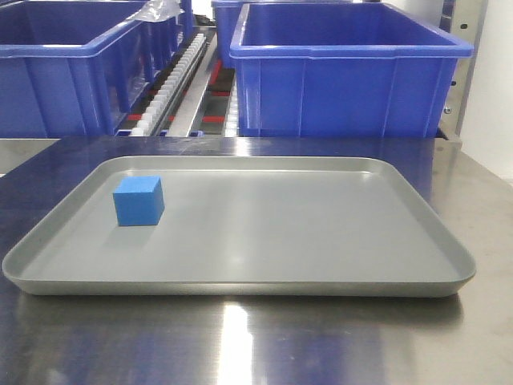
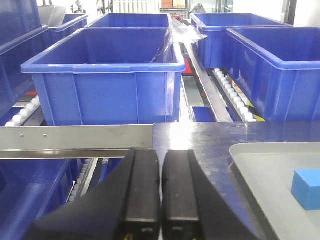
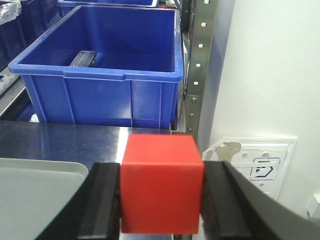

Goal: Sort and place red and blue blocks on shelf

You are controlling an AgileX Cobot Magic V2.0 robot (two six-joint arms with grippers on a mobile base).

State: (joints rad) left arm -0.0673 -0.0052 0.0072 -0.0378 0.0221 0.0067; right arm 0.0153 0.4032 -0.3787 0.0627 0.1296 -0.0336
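The blue block (image 1: 138,200) sits on the left part of the shallow grey tray (image 1: 240,287); it also shows at the right edge of the left wrist view (image 2: 306,187). My left gripper (image 2: 161,155) is shut and empty, above the table's left end, left of the tray (image 2: 260,170) and short of the shelf's brushed-steel front rail (image 2: 90,137). My right gripper (image 3: 162,167) is shut on the red block (image 3: 161,192), held above the table's right end, right of the tray's corner (image 3: 35,190). Neither gripper shows in the front view.
Large blue plastic bins (image 1: 345,72) (image 2: 105,75) (image 3: 100,65) stand on the rack's roller tracks (image 1: 180,80) behind the steel table (image 1: 240,345). A perforated metal upright (image 3: 200,60) and a white wall stand to the right.
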